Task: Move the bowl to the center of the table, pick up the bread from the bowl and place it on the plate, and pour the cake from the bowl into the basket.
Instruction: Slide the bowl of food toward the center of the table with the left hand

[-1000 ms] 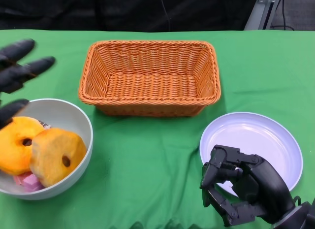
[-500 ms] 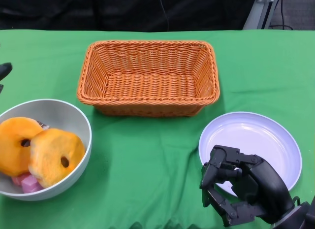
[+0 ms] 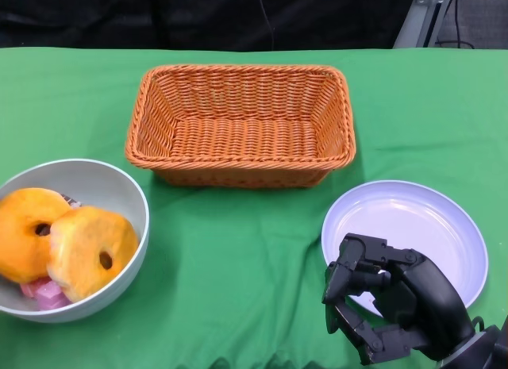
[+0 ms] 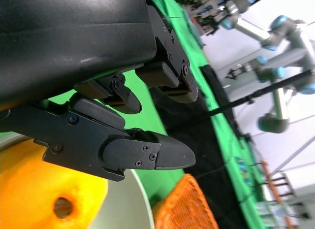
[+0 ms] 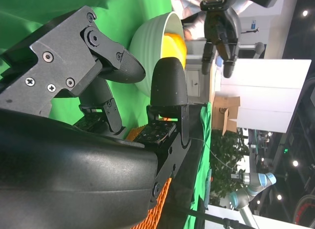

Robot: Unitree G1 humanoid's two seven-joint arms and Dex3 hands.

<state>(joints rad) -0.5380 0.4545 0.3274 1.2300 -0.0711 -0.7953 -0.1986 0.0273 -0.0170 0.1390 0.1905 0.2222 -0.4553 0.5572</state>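
A pale grey bowl (image 3: 99, 181) sits at the table's left front. It holds two orange ring-shaped breads (image 3: 89, 254) side by side, with pink cake pieces (image 3: 49, 292) under them. The woven orange basket (image 3: 238, 159) stands at the middle back and a white plate (image 3: 421, 226) lies at the right front. My right hand (image 3: 393, 305) hovers over the plate's near left rim, fingers curled in and holding nothing. My left hand (image 5: 220, 32) is outside the head view. The right wrist view shows it above the bowl (image 5: 152, 39) with fingers apart and nothing in them.
Green cloth covers the whole table, wrinkled between the bowl and the plate. The left wrist view shows a bread (image 4: 49, 199) under my left hand's fingers (image 4: 147, 157), and a corner of the basket (image 4: 189, 209) beyond. Other robot arms stand in the room behind.
My left hand, seen a second ago over the bowl's far left side, has drawn off past the head view's left edge. The right hand, bowl, basket and plate have not moved.
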